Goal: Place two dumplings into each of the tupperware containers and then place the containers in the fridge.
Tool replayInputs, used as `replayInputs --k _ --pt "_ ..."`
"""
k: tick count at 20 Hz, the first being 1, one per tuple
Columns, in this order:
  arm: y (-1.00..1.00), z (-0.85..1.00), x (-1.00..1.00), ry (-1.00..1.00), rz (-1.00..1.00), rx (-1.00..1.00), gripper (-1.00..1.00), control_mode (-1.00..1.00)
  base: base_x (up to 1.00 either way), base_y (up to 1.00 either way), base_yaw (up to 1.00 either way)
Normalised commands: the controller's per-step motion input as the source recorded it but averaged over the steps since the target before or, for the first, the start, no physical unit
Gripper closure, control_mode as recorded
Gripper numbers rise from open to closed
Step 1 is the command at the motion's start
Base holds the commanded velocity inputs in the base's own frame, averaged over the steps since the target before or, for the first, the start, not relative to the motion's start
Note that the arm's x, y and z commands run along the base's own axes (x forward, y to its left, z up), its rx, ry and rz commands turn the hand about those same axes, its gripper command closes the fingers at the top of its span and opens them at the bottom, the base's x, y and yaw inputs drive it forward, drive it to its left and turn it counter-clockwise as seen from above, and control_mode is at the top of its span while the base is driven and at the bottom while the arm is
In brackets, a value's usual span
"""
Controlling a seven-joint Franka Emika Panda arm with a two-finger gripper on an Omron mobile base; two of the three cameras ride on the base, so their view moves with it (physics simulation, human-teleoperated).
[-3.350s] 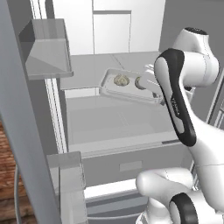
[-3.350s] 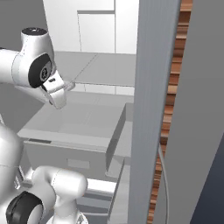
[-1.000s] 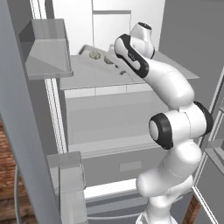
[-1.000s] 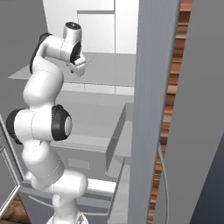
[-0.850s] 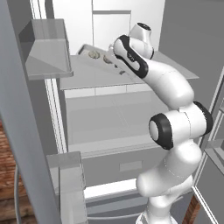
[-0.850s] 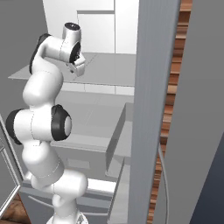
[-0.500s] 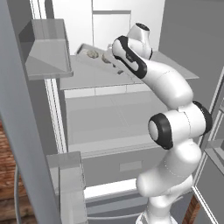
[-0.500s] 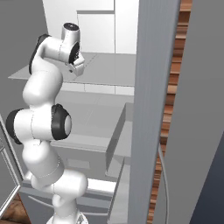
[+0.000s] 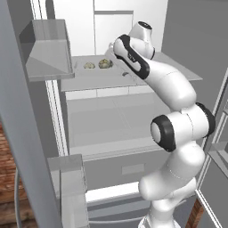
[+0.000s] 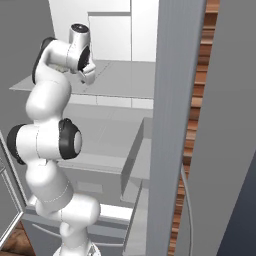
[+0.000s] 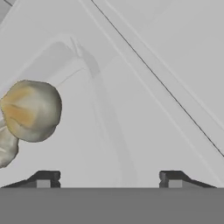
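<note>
While the arm reaches into the open fridge, the gripper hangs over the upper shelf with jaws spread wide, grasping nothing. On that shelf sits a container holding two dumplings, just left of the gripper. Its low wall runs between the fingertips.
</note>
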Motion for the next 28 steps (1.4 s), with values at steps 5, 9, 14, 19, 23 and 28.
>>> replayInputs --k 5,9,14,19,23,28 --pt "-0.08 0.40 -0.02 -0.05 0.00 0.00 -1.00 -1.00 0.00 0.00 0.00" --pt "-0.44 0.23 -0.53 -0.05 0.00 0.00 -1.00 -1.00 0.00 0.00 0.00" --pt "-0.46 0.00 -1.00 -0.10 0.00 -0.02 -1.00 -1.00 0.00 0.00 0.00" --pt "-0.19 -0.07 -1.00 -0.02 0.00 -0.09 -1.00 -1.00 0.00 0.00 0.00" --pt "-0.07 -0.13 -1.00 0.02 0.03 -0.15 -1.00 -1.00 0.00 0.00 0.00" --pt "-0.07 -0.18 -1.00 0.14 0.07 -0.12 -1.00 -1.00 0.00 0.00 0.00"
